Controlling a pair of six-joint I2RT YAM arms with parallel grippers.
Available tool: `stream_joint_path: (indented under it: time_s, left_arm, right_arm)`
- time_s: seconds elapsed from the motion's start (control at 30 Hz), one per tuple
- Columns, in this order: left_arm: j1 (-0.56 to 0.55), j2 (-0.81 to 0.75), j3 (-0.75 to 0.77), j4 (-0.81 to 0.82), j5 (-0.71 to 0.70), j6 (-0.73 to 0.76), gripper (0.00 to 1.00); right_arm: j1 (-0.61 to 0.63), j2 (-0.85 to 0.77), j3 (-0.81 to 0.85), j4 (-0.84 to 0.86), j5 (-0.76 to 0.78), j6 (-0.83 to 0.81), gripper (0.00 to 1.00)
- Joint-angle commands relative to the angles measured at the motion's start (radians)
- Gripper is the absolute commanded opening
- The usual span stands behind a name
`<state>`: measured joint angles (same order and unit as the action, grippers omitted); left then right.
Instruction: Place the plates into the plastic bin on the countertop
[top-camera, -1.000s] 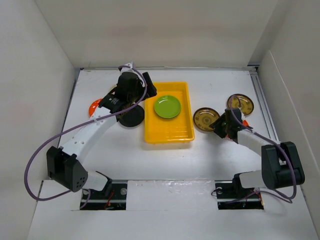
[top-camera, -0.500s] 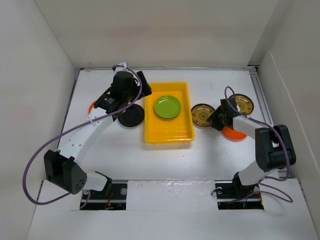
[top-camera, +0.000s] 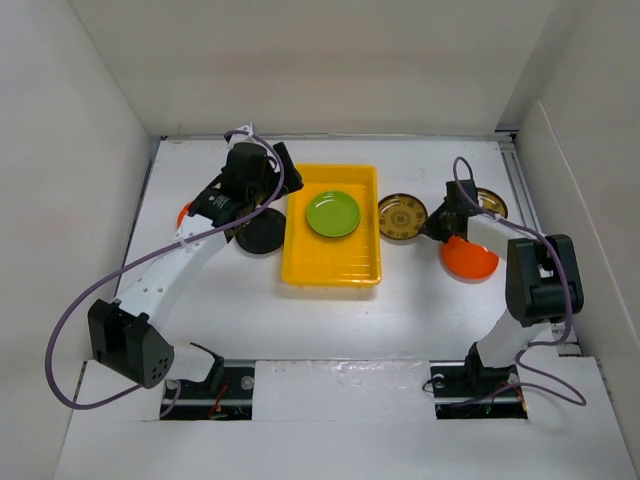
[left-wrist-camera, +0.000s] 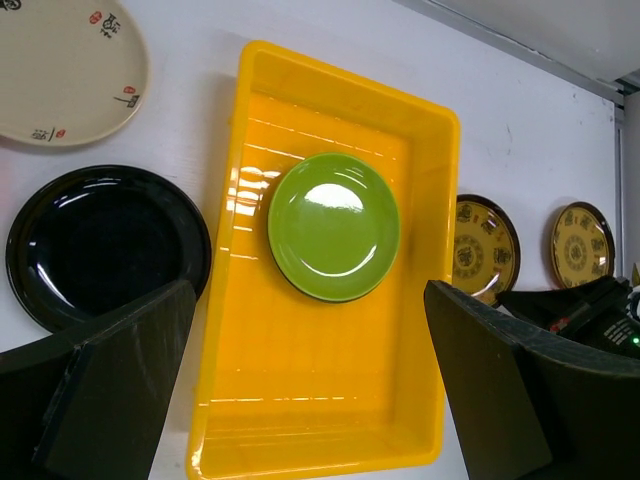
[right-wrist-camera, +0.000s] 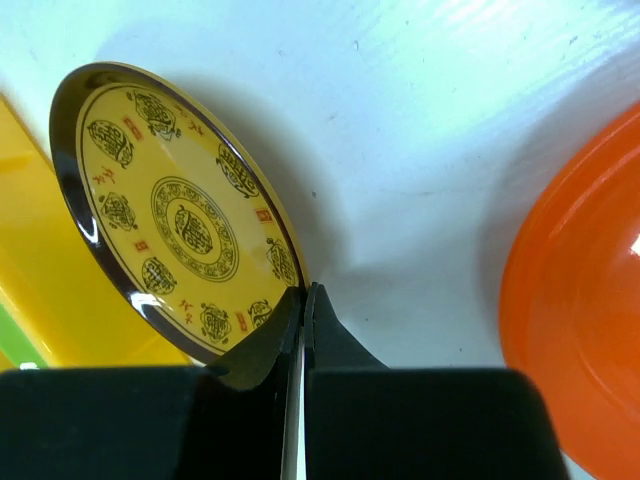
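Observation:
The yellow plastic bin (top-camera: 330, 262) sits mid-countertop with a lime green plate (top-camera: 334, 213) in it. My right gripper (top-camera: 437, 226) is shut on the rim of a gold-patterned plate (top-camera: 402, 216), tilted beside the bin's right wall; the right wrist view shows the pinch (right-wrist-camera: 303, 292) on that plate (right-wrist-camera: 180, 220). My left gripper (top-camera: 280, 190) is open and empty over the bin's left side, its jaws wide above the bin (left-wrist-camera: 320, 350). A black plate (left-wrist-camera: 105, 245) and a beige plate (left-wrist-camera: 65, 70) lie left of the bin. The teal-patterned plate is out of view.
A second gold-patterned plate (top-camera: 490, 203) lies behind my right arm. An orange plate (top-camera: 468, 257) lies just right of my right gripper and another orange plate (top-camera: 185, 215) sits at far left under my left arm. White walls enclose the countertop (top-camera: 420, 300).
My right gripper has carried the gold-patterned plate away, up against the bin, uncovering the orange plate. The bin has shifted slightly left. My left arm drew back a little.

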<state>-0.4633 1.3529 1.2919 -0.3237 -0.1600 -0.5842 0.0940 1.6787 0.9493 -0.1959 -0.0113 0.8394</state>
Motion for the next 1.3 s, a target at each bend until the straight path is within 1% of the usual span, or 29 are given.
stream_joint_path:
  time_s: [0.0,0.13,0.3,0.33,0.43,0.6,0.7,0.77,0.8,0.83,0.87,0.9,0.93,0.97,1.0,1.03,1.07,1.17,1.27]
  left_arm:
    - [0.0,-0.008,0.026,0.005,-0.023,0.0,1.0]
    - [0.0,-0.008,-0.008,0.014,-0.033,-0.012,1.0]
    - [0.011,-0.008,-0.075,0.023,-0.081,-0.068,1.0]
    - [0.038,-0.008,-0.091,0.038,-0.081,-0.087,1.0]
    - [0.075,-0.027,-0.152,0.051,-0.081,-0.118,1.0]
    - [0.084,-0.078,-0.204,0.012,-0.232,-0.198,1.0]
    - [0.112,-0.11,-0.249,-0.024,-0.282,-0.262,1.0]
    - [0.144,-0.124,-0.298,-0.025,-0.282,-0.288,1.0]
    - [0.182,-0.124,-0.315,-0.025,-0.273,-0.289,1.0]
    - [0.205,-0.133,-0.33,-0.025,-0.251,-0.298,1.0]
    - [0.224,-0.133,-0.359,-0.012,-0.251,-0.298,1.0]
    - [0.244,-0.133,-0.373,0.004,-0.236,-0.298,1.0]
    - [0.288,-0.133,-0.387,0.005,-0.227,-0.298,1.0]
    - [0.313,-0.124,-0.399,0.018,-0.227,-0.298,1.0]
    - [0.339,-0.114,-0.417,0.035,-0.227,-0.31,1.0]
    - [0.397,-0.113,-0.427,0.05,-0.21,-0.31,1.0]
    - [0.426,-0.098,-0.427,0.061,-0.178,-0.31,1.0]
    - [0.507,-0.054,-0.437,0.078,-0.158,-0.31,1.0]
    - [0.532,-0.021,-0.448,0.078,-0.158,-0.319,1.0]
  right_arm:
    - [-0.016,0.023,0.036,-0.036,-0.001,-0.025,0.0]
    - [-0.016,0.023,0.036,-0.022,-0.001,-0.025,0.0]
    - [-0.004,-0.074,0.054,-0.022,0.075,0.032,0.0]
    - [-0.004,-0.108,0.066,-0.031,0.097,0.046,0.0]
    - [0.019,-0.16,0.124,-0.051,0.168,0.066,0.0]
    - [0.041,-0.201,0.222,-0.069,0.243,0.069,0.0]
    - [0.082,-0.211,0.287,-0.069,0.254,0.053,0.0]
    - [0.134,-0.211,0.318,-0.042,0.263,0.021,0.0]
    - [0.15,-0.189,0.336,-0.025,0.249,-0.029,0.0]
    - [0.16,-0.166,0.357,-0.025,0.185,-0.054,0.0]
    - [0.186,-0.137,0.417,-0.025,0.15,-0.084,0.0]
    - [0.199,-0.061,0.454,-0.043,0.111,-0.144,0.0]
    - [0.211,-0.021,0.492,-0.066,0.076,-0.164,0.0]
    - [0.234,0.014,0.521,-0.085,0.018,-0.184,0.0]
    - [0.245,0.047,0.558,-0.085,-0.004,-0.203,0.0]
    - [0.256,0.096,0.568,-0.085,-0.021,-0.213,0.0]
    - [0.265,0.116,0.568,-0.085,-0.05,-0.214,0.0]
    - [0.289,0.173,0.568,-0.048,-0.085,-0.214,0.0]
    - [0.299,0.231,0.568,-0.031,-0.144,-0.235,0.0]
